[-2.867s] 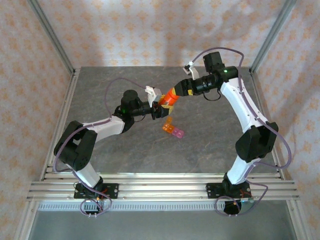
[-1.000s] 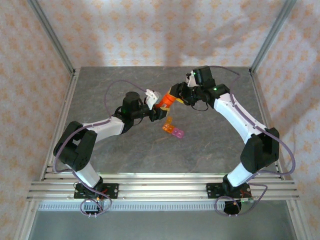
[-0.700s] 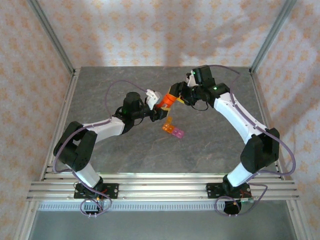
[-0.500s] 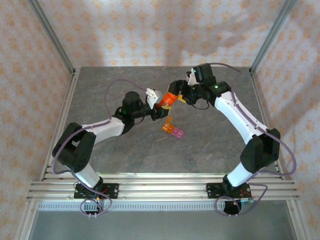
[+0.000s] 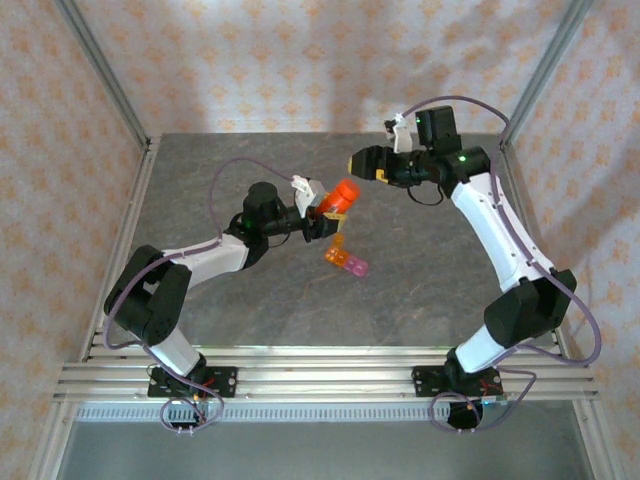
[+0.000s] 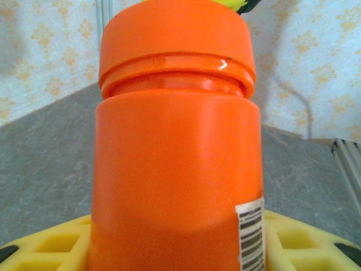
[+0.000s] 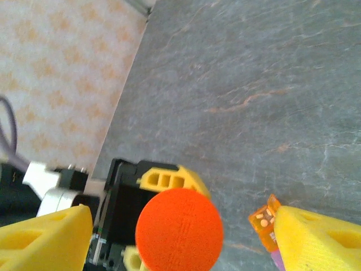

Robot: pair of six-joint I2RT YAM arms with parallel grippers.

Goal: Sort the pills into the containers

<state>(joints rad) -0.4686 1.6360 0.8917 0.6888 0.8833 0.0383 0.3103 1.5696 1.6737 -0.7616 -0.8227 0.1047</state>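
So, starting at the left: the left pincer is clamped on the lower body of the orange bottle, which is held up above the tabletop, tilted toward the other arm. The cap is seen seated on the neck, so the bottle probably hasn't been opened yet. Just below it, the containers are lying flat on the tabletop, orange end nearer the bottle, pink end away. Over on the right, the right pincer is spread wide, its fingers pointing toward the cap and clear of it. Next, the cap likely needs to be gripped squarely and twisted off before anything can be tipped into the cells.
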